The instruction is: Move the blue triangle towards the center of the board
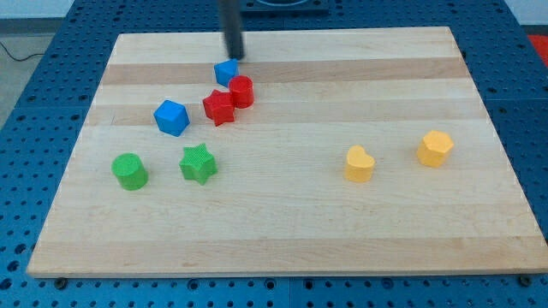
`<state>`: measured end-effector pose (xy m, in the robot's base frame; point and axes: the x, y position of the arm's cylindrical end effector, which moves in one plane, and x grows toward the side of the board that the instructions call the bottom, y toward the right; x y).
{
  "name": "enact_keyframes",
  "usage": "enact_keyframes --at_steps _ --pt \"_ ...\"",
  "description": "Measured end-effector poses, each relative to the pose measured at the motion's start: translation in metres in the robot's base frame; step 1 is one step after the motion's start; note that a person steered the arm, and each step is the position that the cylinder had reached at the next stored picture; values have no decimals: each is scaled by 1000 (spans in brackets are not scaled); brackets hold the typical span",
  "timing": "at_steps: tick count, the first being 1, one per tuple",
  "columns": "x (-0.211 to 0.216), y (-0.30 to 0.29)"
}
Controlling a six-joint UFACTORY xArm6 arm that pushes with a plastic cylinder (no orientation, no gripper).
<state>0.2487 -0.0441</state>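
The blue triangle [225, 72] lies near the view's top, left of the middle, touching a red cylinder [241, 91] just below it. My tip [235, 56] is at the end of the dark rod, right above the blue triangle's upper right edge, touching it or nearly so. A red star [218, 107] sits against the red cylinder's lower left. A blue cube [171, 117] lies further to the left.
A green cylinder [130, 171] and a green star [198, 163] lie at the lower left. A yellow heart [359, 163] and a yellow hexagon [435, 148] lie at the right. The wooden board [282, 231] ends close above my tip.
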Motion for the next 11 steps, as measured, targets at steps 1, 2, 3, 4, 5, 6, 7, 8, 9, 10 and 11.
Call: enact_keyframes --at_steps 1,2,3,4,5,6,7,8,9,10,11 --pt "4 41" --pt "10 15" --pt "33 -30" --pt "60 -71" --pt "84 -111" --pt "125 -139" --pt "177 -146" --pt "212 -146" --pt "213 -146" --pt "187 -166" --pt "139 -169"
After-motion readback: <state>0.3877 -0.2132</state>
